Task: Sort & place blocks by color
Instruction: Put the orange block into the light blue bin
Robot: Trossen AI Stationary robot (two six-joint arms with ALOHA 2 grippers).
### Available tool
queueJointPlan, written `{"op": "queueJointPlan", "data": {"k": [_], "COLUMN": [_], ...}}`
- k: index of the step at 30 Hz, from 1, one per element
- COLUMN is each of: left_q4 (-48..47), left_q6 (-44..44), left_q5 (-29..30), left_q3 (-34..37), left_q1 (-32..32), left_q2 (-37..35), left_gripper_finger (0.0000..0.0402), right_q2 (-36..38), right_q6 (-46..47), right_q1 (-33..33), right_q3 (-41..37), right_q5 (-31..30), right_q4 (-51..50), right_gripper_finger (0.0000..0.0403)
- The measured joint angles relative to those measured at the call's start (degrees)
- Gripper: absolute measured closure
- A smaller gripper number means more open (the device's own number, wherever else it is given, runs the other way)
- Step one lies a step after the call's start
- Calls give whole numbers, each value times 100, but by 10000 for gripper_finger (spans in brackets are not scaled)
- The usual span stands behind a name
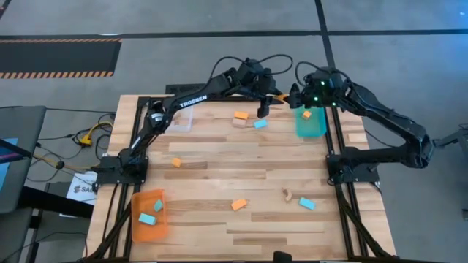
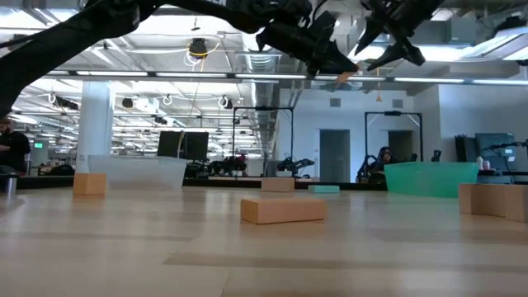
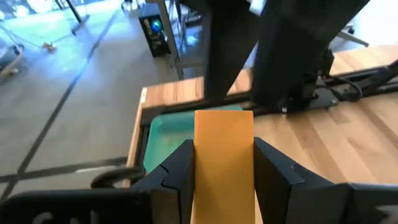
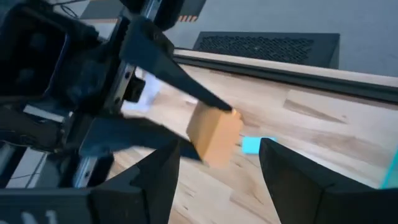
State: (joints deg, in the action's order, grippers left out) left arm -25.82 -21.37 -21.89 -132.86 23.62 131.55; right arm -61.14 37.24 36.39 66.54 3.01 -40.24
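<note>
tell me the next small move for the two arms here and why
Probably the right tool should ease forward and close on the orange block. The left tool holds that block up in the air near the teal tray, and the right tool's fingers stand open just short of it, which looks like a handover.

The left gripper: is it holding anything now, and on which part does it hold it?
The left gripper holds an orange block, clamped on its two long side faces. The right gripper is open, holding nothing.
</note>
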Motion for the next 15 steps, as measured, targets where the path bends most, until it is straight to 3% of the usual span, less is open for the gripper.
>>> {"op": "queueJointPlan", "data": {"k": [10, 15], "left_q4": [317, 360], "left_q6": [94, 91], "left_q5": [141, 266], "left_q3": [0, 0], "left_q1": [-124, -123], "left_q2": [10, 13], "left_gripper_finger": [304, 304], "right_q2": [-314, -377], "right_q6": [-40, -38], "right_q1": [95, 95], "right_q3": [0, 2], "right_q5": [296, 298], "right_q4": [80, 289], "right_gripper_finger": [164, 228]}}
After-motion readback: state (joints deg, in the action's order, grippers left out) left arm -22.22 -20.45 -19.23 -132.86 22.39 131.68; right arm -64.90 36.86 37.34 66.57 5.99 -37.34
